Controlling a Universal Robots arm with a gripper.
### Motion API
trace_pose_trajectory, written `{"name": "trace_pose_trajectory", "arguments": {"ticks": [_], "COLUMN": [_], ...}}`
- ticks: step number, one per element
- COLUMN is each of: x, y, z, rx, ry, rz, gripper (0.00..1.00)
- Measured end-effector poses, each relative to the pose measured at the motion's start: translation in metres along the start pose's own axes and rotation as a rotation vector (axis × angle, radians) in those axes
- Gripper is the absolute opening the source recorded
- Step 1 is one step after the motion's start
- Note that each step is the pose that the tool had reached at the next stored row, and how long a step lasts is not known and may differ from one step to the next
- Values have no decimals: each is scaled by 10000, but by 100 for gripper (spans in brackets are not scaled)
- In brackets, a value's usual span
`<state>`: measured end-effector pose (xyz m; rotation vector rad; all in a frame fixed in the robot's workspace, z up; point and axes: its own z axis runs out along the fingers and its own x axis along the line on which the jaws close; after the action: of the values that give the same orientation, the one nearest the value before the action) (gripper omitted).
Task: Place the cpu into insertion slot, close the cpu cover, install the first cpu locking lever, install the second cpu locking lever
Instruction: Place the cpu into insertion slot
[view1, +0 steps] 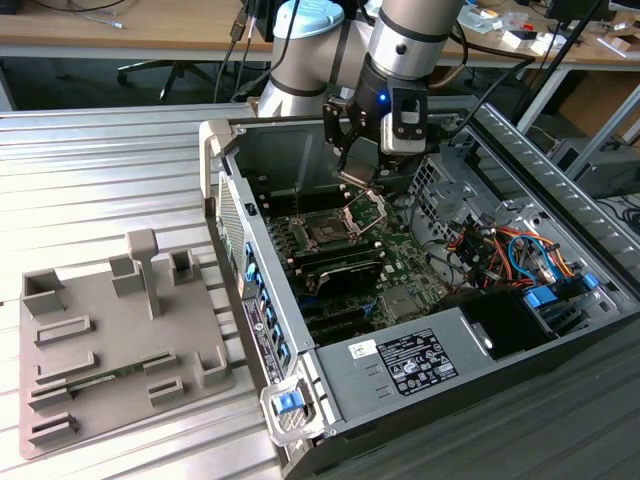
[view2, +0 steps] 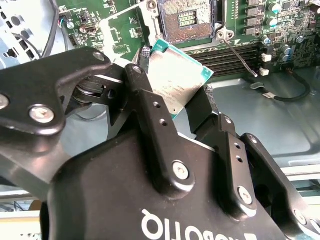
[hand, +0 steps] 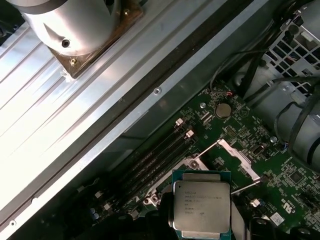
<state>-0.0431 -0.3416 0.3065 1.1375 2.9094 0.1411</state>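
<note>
Clock dirs per exterior view. Nearest, at 6 o'clock, the PC case (view1: 250, 300) corner w/ a blue latch (view1: 290, 403). A grey fixture tray (view1: 100, 340) lies on the ribbed table (view1: 100, 170) at the case's 9 o'clock, apart from it. Inside, a labelled power box (view1: 415, 360) sits at the near edge, w/ coloured cables (view1: 510, 250) at the board's 3 o'clock. Mid-board, the insertion slot (view1: 325, 232) lies bare, contacts showing in the second wrist view. The cpu cover (view1: 368, 207) stands open at its 2 o'clock, and a thin locking lever (view2: 240, 54) juts out beside the slot. The cpu (hand: 201, 210) is clamped by its edges btwn the gripper (view2: 170, 84) fingers, tilted. It hangs above the board at the slot's 1 o'clock, over the raised cover and apart from the slot; whether it touches the cover, can't tell. The wrist points down into the case from the far side, w/ arm links rising at 12 o'clock and desks (view1: 120, 30) beyond.
</note>
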Motion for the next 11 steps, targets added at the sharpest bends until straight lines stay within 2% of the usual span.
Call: {"name": "trace_pose_trajectory", "arguments": {"ticks": [11], "x": [0], "y": [0], "z": [1], "rx": [-8], "ry": [-38], "rz": [426], "gripper": [55]}}
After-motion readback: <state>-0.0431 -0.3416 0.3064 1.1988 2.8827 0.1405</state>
